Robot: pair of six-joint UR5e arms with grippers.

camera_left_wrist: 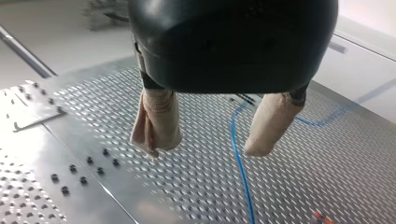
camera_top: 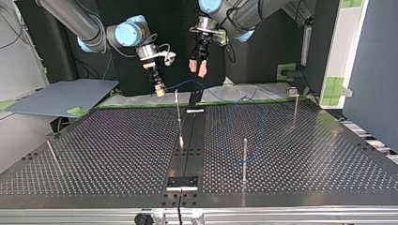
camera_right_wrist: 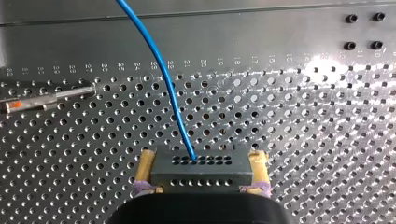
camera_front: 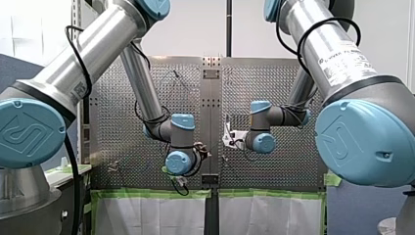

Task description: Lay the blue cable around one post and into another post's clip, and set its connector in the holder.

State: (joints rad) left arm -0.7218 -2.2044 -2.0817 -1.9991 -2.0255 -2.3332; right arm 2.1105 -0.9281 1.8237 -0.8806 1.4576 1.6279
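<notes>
The right end effector is closed on the connector, a dark block with rows of holes clamped between yellow pads. In the top view it hangs over the far edge of the worktop, just behind the middle post and slightly to that post's left. The cable leaves the connector's upper face and runs away over the perforated surface. In the top view it arcs behind the middle post's top, then drops to the worktop on that post's right and runs toward the far post.

The left end effector is open and holds nothing. Its two beige fingers stand well apart above the worktop, and a stretch of cable lies on the surface below the gap between them. In the top view it hangs behind and above the middle post, to that post's right, apart from the cable.

A near post stands in front of the middle post and to its right. Faint blue shows on the worktop between these two. Whether it rounds either post cannot be told.
</notes>
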